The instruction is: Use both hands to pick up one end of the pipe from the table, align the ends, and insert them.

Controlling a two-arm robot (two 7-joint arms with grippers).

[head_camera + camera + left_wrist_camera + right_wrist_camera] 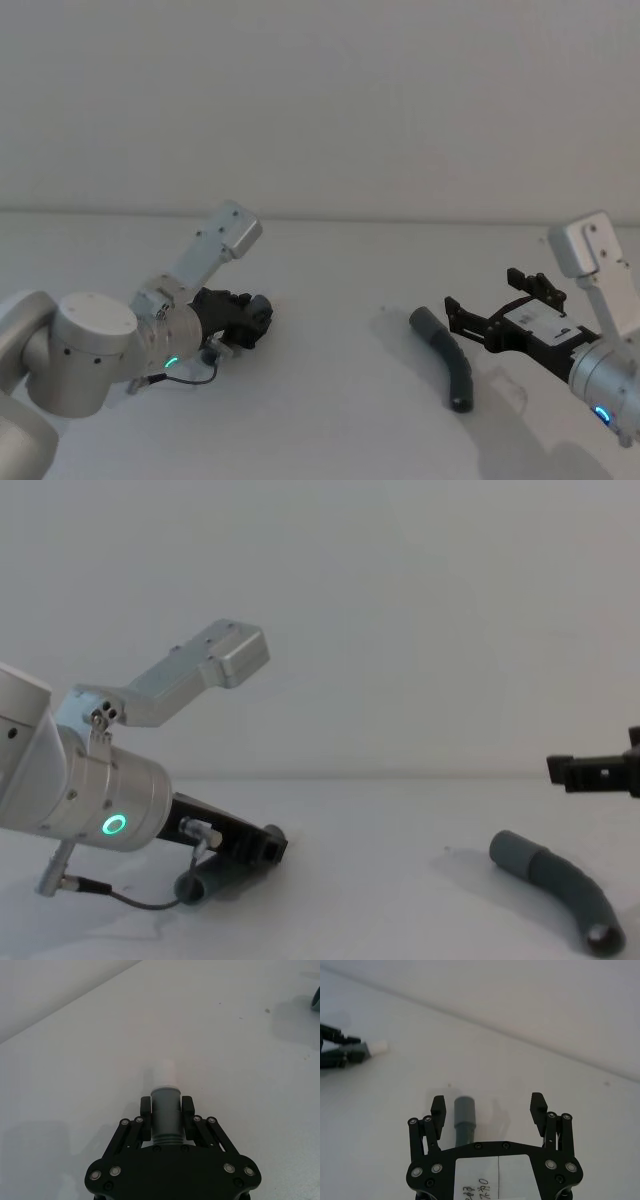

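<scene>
Closest to the head camera, the silver cylindrical wrist (160,325) with a green ring light is seen low over the plain white matte table (330,420). Ahead of it the black angular left gripper (262,312) is closed on a short curved dark-grey plastic pipe piece (215,878). The grey collared end (165,1110) of that piece is clamped between the two fingertips, which are drawn in narrowly against its sides. A short white tip (164,1074) juts out beyond them, away from the gripper's body. The other end of the piece is seen in the chest view under the gripper's palm, close to the table; whether it touches cannot be told.

The black right gripper (485,292), marked with a white label sticker (497,1177), is held above the table with its fingers spread wide and nothing grasped. A second curved dark-grey pipe piece (445,355) is laid flat on the table below it. In the right wrist view its wider collar (465,1107) is found inside the open span, just beside one fingertip and well apart from the other, while the rest of the tube runs back under the gripper's body. In the chest view the fingers are seen higher than this piece, with a gap between. The two grippers are kept well apart.
</scene>
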